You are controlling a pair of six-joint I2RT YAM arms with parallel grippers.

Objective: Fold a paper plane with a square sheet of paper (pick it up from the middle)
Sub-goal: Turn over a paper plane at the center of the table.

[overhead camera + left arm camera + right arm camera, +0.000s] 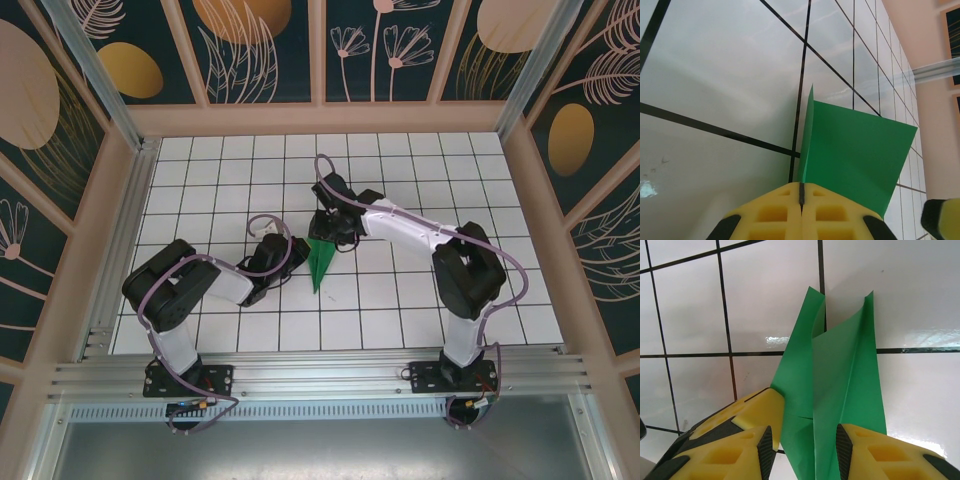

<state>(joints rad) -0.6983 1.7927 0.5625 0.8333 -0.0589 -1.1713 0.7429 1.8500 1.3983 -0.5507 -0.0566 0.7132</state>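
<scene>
The paper plane (319,262) is a narrow green dart lying mid-table with its point toward the near edge. In the left wrist view its folded wing (855,150) rises from my left gripper (802,186), which is shut on a standing fold of the paper. From above, that left gripper (293,257) sits at the plane's left side. My right gripper (327,235) is over the plane's far end. Its jaws (802,440) stand open astride the creased paper (840,370), with a gap between the paper and the left pad. A yellow finger of the left gripper (757,407) touches the paper's left edge.
The white tiled table (420,170) is fenced by wooden walls on three sides. An aluminium rail (320,380) carrying both arm bases runs along the near edge. A yellow finger of the right gripper (940,220) pokes into the left wrist view's lower right corner.
</scene>
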